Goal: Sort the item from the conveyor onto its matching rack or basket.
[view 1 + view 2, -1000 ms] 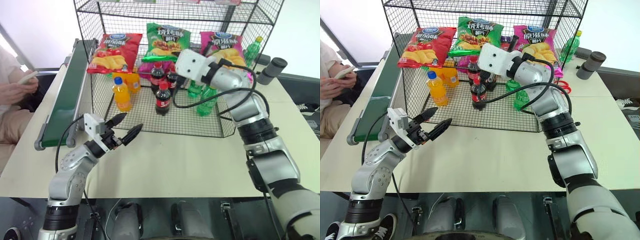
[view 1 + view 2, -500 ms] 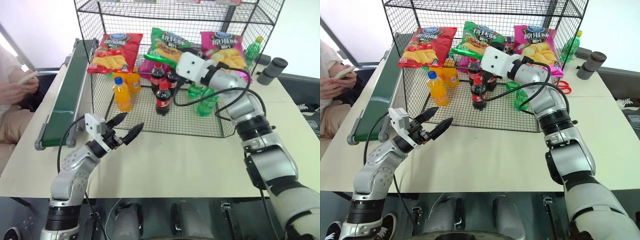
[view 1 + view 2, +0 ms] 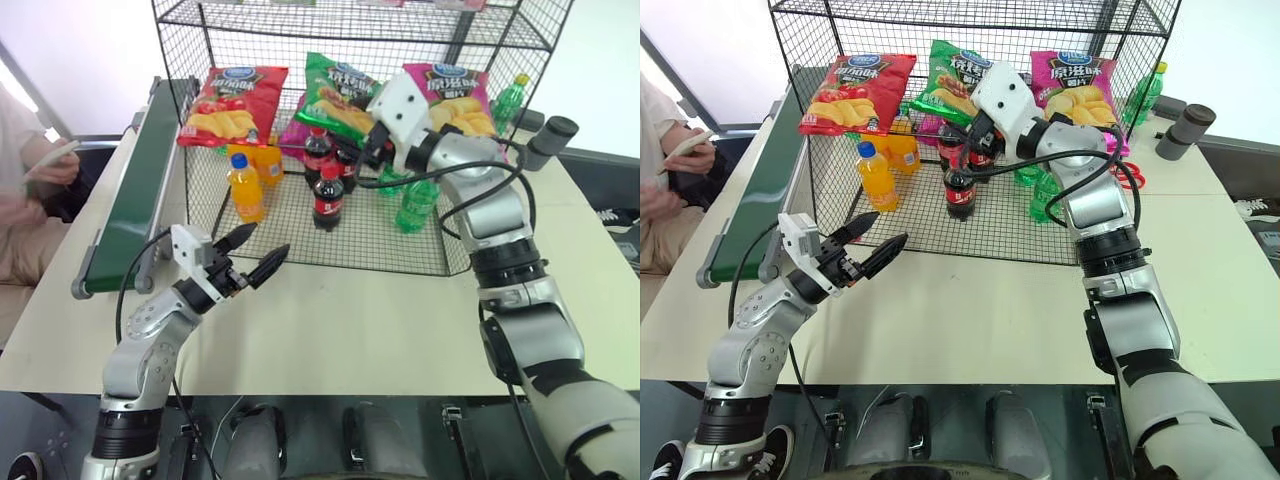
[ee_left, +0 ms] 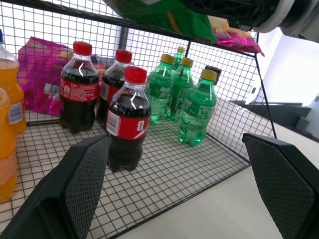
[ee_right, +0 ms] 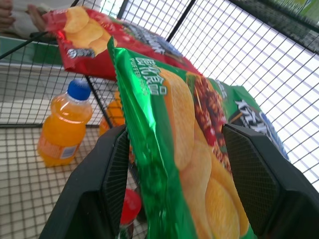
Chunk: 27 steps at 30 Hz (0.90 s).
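Green crisp bag [image 3: 338, 88] lies on rack [image 3: 300, 235] upper shelf, betw. red and pink bags; right gripper [image 5: 172, 164] jaws loosened around its edge, prob. releasing. Left gripper [image 3: 252, 254] open, idle before rack.

Glossy crinkled foil on green crisp bag [image 5: 174, 144]; black wire mesh rack [image 3: 360, 215]; clear plastic bottles [image 4: 127, 119]; matt beige tabletop [image 3: 350, 320].
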Tool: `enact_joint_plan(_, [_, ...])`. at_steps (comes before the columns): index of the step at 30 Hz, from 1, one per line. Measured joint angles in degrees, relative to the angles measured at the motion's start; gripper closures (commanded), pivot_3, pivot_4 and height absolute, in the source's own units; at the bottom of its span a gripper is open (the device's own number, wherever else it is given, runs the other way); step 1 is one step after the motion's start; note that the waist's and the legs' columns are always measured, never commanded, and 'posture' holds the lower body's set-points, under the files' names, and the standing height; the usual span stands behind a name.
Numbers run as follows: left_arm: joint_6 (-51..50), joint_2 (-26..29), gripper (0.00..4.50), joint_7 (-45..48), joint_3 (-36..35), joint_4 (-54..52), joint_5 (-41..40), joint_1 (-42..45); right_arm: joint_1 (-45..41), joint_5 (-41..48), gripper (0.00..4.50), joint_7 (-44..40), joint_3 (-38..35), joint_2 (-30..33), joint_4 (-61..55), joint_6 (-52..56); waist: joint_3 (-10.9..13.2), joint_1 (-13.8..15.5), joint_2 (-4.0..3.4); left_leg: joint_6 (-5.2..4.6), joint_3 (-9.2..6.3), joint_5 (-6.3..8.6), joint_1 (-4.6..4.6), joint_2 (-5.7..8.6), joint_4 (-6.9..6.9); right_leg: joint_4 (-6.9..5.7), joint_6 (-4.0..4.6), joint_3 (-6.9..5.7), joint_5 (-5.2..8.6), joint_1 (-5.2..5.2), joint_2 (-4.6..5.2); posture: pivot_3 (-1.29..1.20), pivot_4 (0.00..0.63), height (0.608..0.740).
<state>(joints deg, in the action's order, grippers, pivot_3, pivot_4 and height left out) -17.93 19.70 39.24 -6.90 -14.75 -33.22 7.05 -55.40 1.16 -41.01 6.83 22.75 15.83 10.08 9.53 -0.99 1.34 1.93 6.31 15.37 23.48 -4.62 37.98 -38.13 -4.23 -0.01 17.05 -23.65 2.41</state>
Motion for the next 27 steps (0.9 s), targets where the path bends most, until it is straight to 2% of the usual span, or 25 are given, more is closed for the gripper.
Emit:
enact_joint_plan(5, [0.00, 0.14, 0.00, 0.26, 0.17, -0.01, 0.11, -0.05, 3.98, 2.28, 1.50, -3.85, -0.06, 2.06, -8.23, 1.56, 0.00, 0.02, 0.00, 0.00, -0.01, 0.00, 0.00, 0.00, 0.00, 0.01, 0.00, 0.00, 0.00, 0.00, -0.01, 0.00, 0.150, 0.740])
enact_joint_plan(7, [0.17, 0.27, 0.00, 0.23, 0.40, 0.00, 0.35, -0.11, 6.66, 5.90, 1.50, -5.87, -1.43, 2.33, -12.67, 1.58, 0.00, 0.06, 0.00, -0.01, -0.03, 0.01, 0.00, 0.00, 0.00, 0.01, 0.00, -0.01, 0.00, 0.02, -0.02, 0.00, 0.150, 0.740])
enact_joint_plan(12, [0.71, 2.80, 0.00, -0.14, 0.21, 0.10, 2.06, -0.24, 14.15, 19.76, 1.50, -6.07, -11.18, 3.13, -24.79, 8.51, -0.02, 0.39, 0.03, -0.01, -0.13, 0.01, 0.00, -0.01, 0.00, 0.05, 0.00, -0.08, 0.00, 0.10, 0.01, 0.00, 0.150, 0.740])
enact_joint_plan(13, [-0.27, 4.18, 0.00, -0.11, -0.49, 0.13, 1.90, -0.48, 18.83, 23.31, 1.50, -6.18, -13.96, 5.18, -29.08, 11.69, -0.04, 0.63, 0.07, -0.05, -0.22, 0.03, 0.00, -0.04, 0.00, 0.14, 0.01, -0.14, 0.01, 0.20, 0.03, 0.00, 0.150, 0.740])
enact_joint_plan(16, [-1.64, 7.20, 0.00, 0.80, -3.62, 1.04, 0.71, -1.65, 32.13, 30.03, 0.66, -8.52, -17.74, 9.69, -34.77, 18.18, -0.03, 0.38, 0.04, -0.13, -0.19, 0.08, -0.01, -0.04, -0.01, 0.17, 0.01, -0.13, 0.01, 0.21, 0.15, 0.00, 0.150, 0.740])
enact_joint_plan(17, [-1.79, 8.28, 0.00, 1.47, -4.40, 1.22, 0.45, -2.30, 36.82, 32.59, 0.20, -9.72, -18.76, 10.96, -36.69, 20.19, -0.01, 0.33, 0.02, -0.14, -0.19, 0.09, -0.01, -0.03, -0.01, 0.17, 0.01, -0.12, 0.01, 0.20, 0.15, 0.00, 0.150, 0.740])
enact_joint_plan(18, [-1.78, 9.24, 0.00, 2.16, -5.21, 1.33, 0.36, -2.92, 40.52, 35.00, 0.09, -10.70, -19.89, 12.19, -38.30, 22.08, 0.03, 0.08, -0.04, -0.15, -0.18, 0.09, -0.03, -0.04, -0.01, 0.16, 0.01, -0.08, 0.01, 0.20, 0.14, 0.00, 0.150, 0.740])
enact_joint_plan(23, [-2.04, 14.02, 0.00, 6.10, -8.91, 1.13, -1.34, -6.32, 55.95, 40.09, 0.09, -16.64, -27.25, 20.39, -42.50, 25.00, 0.03, 0.08, -0.06, -0.15, -0.24, 0.10, -0.15, -0.01, -0.01, 0.14, 0.17, -0.09, 0.10, 0.28, 0.10, 0.00, 0.150, 0.740])
enact_joint_plan(27, [-3.26, 16.19, 0.00, 5.75, -11.43, 1.84, -1.13, -7.87, 61.06, 39.57, 0.09, -19.13, -28.00, 21.35, -41.06, 23.26, 0.03, 0.05, -0.06, -0.15, -0.23, 0.09, -0.18, 0.01, 0.01, 0.13, 0.22, -0.06, 0.12, 0.29, 0.07, 0.00, 0.150, 0.740])
